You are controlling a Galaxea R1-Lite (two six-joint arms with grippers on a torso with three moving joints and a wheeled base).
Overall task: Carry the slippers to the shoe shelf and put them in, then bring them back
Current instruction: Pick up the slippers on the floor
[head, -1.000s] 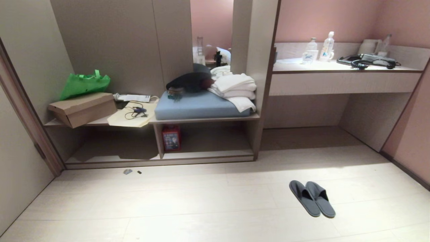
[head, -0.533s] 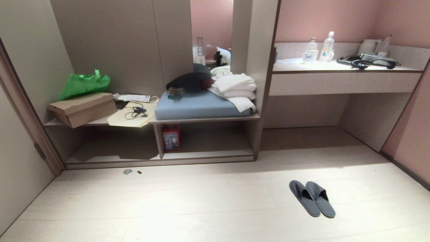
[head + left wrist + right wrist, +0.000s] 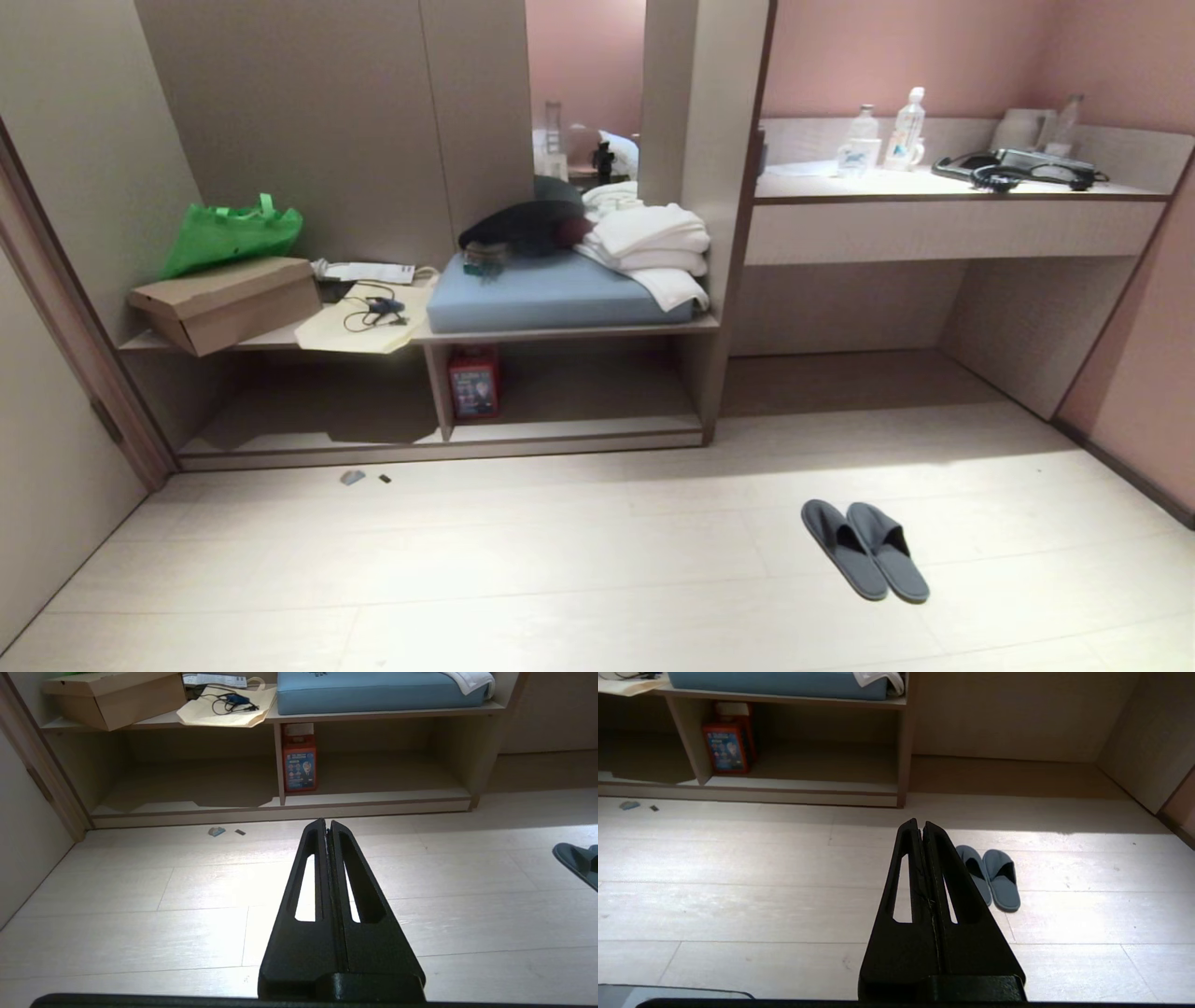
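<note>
Slippers [image 3: 865,550]: one dark grey pair, laid side by side and touching on the pale floor [image 3: 523,579], heels toward the camera in the head view, well apart from the unit and to the right of it. Nothing was gripped around them.

Shoe shelf [image 3: 560,431]: low open cubby of the beige-grey unit, split by an upright divider. A red box [image 3: 473,382] was stood in the right compartment, against the divider. No slipper was seen inside.

Bench board above: a brown cardboard box [image 3: 224,301], a green bag [image 3: 233,233], a cream bag with a cable on it [image 3: 369,317], a blue cushion [image 3: 551,291], a dark bundle of clothing [image 3: 527,227] and folded white towels [image 3: 649,245] were noted.

Desk counter [image 3: 943,191], to the right: bottles and a dark tray were seen.

Left gripper [image 3: 327,823]: held above bare floor, fingers pressed together, nothing between them.

Right gripper [image 3: 921,823]: likewise pressed together and empty, with the slippers lying just beyond its tip in the right wrist view.

Two small scraps [image 3: 353,477] were recorded on the floor before the left compartment.
</note>
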